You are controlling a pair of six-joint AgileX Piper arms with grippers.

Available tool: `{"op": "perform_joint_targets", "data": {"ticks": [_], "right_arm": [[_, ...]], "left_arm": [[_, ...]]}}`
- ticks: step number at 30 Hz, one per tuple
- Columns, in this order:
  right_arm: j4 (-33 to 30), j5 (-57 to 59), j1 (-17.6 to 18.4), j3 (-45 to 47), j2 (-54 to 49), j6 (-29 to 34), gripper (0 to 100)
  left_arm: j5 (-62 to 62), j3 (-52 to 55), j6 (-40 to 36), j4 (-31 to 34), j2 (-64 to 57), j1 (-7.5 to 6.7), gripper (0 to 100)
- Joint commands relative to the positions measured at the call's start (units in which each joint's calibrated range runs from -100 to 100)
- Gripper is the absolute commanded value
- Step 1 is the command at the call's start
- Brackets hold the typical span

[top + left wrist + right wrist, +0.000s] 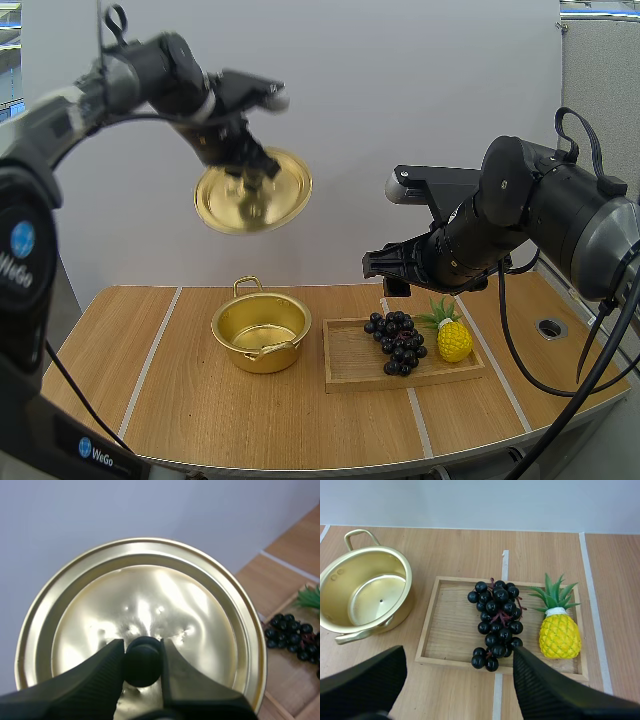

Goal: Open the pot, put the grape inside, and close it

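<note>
Left end effector clamps the knob of the lid, high over the open pot on the tabletop. To the right, grapes lie in the tray beside a pineapple, under the released right end effector.

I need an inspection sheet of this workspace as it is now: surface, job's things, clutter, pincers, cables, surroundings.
Surface: wooden table with pale stripes; a round hole near its right edge.
Job's things: pot open, empty, upright on the table; lid held in the air; grapes lying in the wooden tray, right of the pot.
Clutter: toy pineapple in the tray, beside the grapes.
Pincers: left pincer shut on the lid's black knob; right pincer open, holding nothing, above the tray.
Cables: nothing seen on the table.
Surroundings: plain pale wall behind the table.
</note>
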Motion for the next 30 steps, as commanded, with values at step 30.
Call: {"op": "perform_joint_targets", "data": {"ticks": [30], "right_arm": [[-0.22,-10.15,-0.20,-0.45,9.87,-1.30,100]], "left_arm": [[-26.44,-31.99,-5.44,6.98,-4.02,-0.17,0]]}}
